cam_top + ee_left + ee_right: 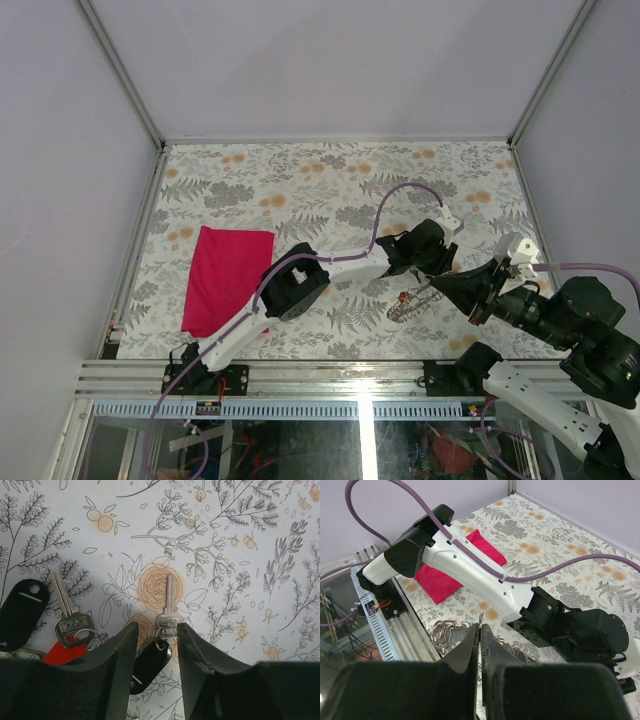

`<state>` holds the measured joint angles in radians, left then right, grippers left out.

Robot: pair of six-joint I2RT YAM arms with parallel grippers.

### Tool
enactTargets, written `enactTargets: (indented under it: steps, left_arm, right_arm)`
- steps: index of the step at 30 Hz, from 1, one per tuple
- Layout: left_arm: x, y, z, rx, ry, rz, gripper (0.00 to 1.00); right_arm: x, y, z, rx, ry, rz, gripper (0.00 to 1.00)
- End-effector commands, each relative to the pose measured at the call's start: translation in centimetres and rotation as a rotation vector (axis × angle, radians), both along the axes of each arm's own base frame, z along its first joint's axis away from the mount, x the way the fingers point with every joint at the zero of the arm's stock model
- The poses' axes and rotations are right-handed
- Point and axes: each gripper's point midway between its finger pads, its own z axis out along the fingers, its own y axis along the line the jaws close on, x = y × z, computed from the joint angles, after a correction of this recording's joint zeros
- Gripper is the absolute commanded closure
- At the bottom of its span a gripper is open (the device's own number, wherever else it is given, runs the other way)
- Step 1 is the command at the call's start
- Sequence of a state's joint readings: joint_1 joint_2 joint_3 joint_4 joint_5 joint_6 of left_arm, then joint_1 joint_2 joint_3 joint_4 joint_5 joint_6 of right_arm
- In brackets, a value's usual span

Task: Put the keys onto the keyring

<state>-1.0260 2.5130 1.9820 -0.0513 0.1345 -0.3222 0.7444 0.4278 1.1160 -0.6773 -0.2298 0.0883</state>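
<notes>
Floral tabletop (75, 510) under left hand (157, 626), part-open astride a silver key (170, 595); right hand (480, 629) fully shut, hold unclear.

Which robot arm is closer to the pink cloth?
Left. The left arm stretches right past the pink cloth, with its elbow just beside it. The right arm is far off on the other side.
</notes>
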Motion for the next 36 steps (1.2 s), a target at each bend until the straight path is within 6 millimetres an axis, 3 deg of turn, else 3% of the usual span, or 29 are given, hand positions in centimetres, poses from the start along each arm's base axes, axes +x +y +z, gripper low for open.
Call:
enactTargets:
  steps: [1,5,12,18,20,28,36]
  left_arm:
    - [0.4,-1.2,0.2,-0.042,-0.012,0.0,0.62]
    - [0.1,-1.1,-0.5,-0.034,-0.001,-0.006,0.64]
    - [-0.3,-1.0,-0.4,-0.044,0.009,-0.015,0.76]
    - [-0.4,-0.8,0.5,-0.058,0.001,-0.02,0.93]
    - [-0.3,-0.7,1.6,-0.073,-0.014,-0.023,1.0]
    - [-0.7,0.5,6.7,-0.124,-0.085,-0.051,1.0]
    - [-1.3,3.5,13.3,-0.152,-0.198,-0.046,1.0]
  right_arm:
    - [-0.2,0.3,2.4,0.075,-0.06,0.02,1.0]
    - [-0.2,0.4,2.4,0.075,-0.06,0.022,1.0]
    - [-0.1,0.5,2.3,0.075,-0.057,0.024,1.0]
    - [-0.1,0.6,2.2,0.074,-0.054,0.024,1.0]
    - [0.2,0.7,2.1,0.073,-0.052,0.019,1.0]
    - [0.8,0.7,2.1,0.048,-0.051,0.0,1.0]
    - [0.6,-0.2,2.5,0.018,-0.095,-0.016,1.0]
